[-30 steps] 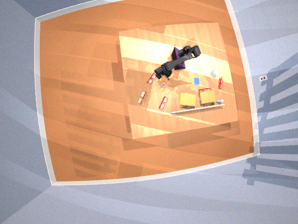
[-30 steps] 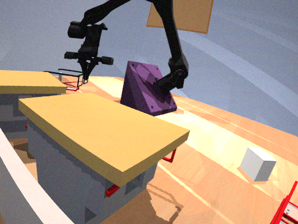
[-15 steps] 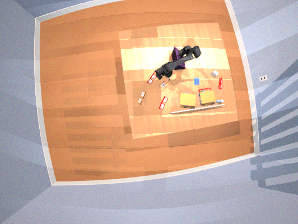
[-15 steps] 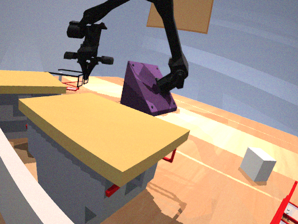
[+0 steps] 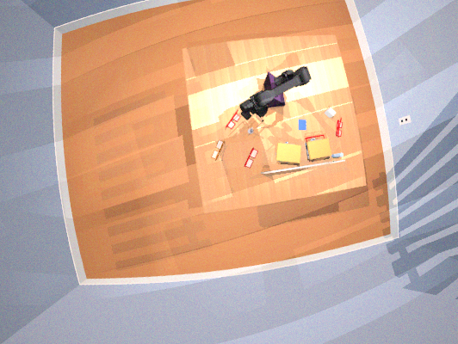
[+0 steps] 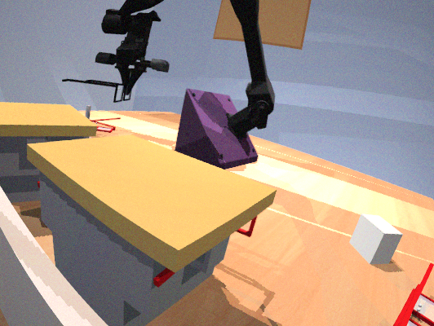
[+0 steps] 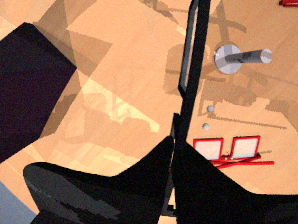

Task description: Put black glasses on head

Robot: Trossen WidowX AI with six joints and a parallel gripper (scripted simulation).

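My gripper is shut on the black glasses near one end of their front frame. It holds them high above the table, near a small grey post. In the exterior view one temple reaches out to the left. Two grey display heads have yellow slabs on top. The left head shows no glasses; its slab hides much of it. The right head, under its slab, wears red glasses. No green tag is visible.
Red glasses and brown glasses lie left of the heads. More red glasses, a white block and a blue card lie on the right. A long white bar runs along the front of the heads.
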